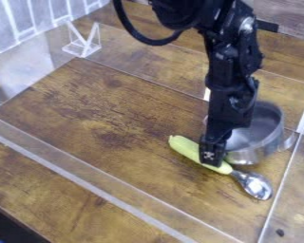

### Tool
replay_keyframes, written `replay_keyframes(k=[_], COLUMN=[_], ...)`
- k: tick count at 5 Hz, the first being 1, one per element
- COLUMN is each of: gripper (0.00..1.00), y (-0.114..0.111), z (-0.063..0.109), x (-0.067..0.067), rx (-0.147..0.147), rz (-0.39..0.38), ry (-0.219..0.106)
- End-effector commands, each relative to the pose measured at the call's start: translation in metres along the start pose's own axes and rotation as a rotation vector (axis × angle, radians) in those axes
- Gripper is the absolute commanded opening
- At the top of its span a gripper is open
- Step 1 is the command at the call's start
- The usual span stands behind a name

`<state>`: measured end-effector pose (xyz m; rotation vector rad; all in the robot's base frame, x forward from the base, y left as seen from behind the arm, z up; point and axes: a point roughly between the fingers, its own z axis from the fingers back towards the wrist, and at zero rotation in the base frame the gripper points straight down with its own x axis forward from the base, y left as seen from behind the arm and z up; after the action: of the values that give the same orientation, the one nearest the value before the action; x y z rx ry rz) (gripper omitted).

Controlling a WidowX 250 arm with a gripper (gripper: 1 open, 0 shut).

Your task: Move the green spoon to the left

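Observation:
The green spoon (184,147) lies on the wooden table at the right, its thick yellow-green handle pointing left and its shiny metal bowl (255,186) toward the front right. My gripper (216,154) points straight down over the middle of the handle, low and close to it. It is turned so that its fingers are seen edge-on, and it is open with nothing held. The black arm hides part of the handle.
A round steel pot (261,139) stands just behind the spoon, right beside the gripper. A clear plastic wall (110,201) rims the table along the front and right. A small clear stand (81,40) sits at the back left.

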<state>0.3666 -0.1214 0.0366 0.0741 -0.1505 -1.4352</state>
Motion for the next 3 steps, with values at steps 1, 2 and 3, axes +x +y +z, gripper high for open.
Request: replay_keyframes(k=[1, 2, 3], gripper=[1.0, 0.0, 0.0], y=[0.008, 0.007, 0.012], z=[0.003, 0.005, 0.012], x=[-0.002, 0.004, 0.015], rx=[0.044, 0.051, 0.062], rz=[-0.017, -0.034, -0.024], ry=[-0.028, -0.041, -0.053])
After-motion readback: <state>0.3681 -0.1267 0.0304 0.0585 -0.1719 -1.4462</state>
